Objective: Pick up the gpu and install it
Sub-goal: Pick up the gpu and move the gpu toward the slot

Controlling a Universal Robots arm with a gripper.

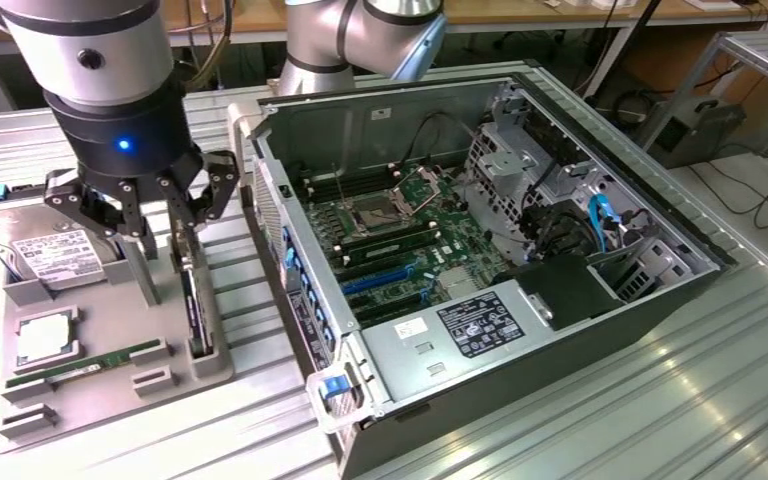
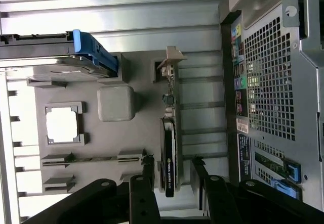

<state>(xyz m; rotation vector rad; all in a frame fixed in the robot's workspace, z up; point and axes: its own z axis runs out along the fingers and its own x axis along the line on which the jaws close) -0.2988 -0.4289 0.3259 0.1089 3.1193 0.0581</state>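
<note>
Exterior view: a black, silver-sleeved gripper (image 1: 164, 250) hangs with its fingers spread over the gpu (image 1: 197, 312). The gpu is a thin dark card standing on edge in a slot along the grey moulded tray's (image 1: 107, 380) edge nearest the open black computer case (image 1: 357, 120). The tray rests on a ribbed metal worktop (image 1: 598, 420), with benches behind.

Wrist view: the gpu (image 2: 169, 171) stands between the fingers (image 2: 148, 171), with gaps on both sides. A clean grasp probably needs centring, then a square squeeze.

Free: bare strips of grey plastic tray (image 2: 101, 138) along both faces of the thin dark upright gpu (image 2: 169, 158) | Obstacles: grey square block (image 2: 116, 102) near one side; perforated metal computer case (image 2: 268, 82) near the other
</note>
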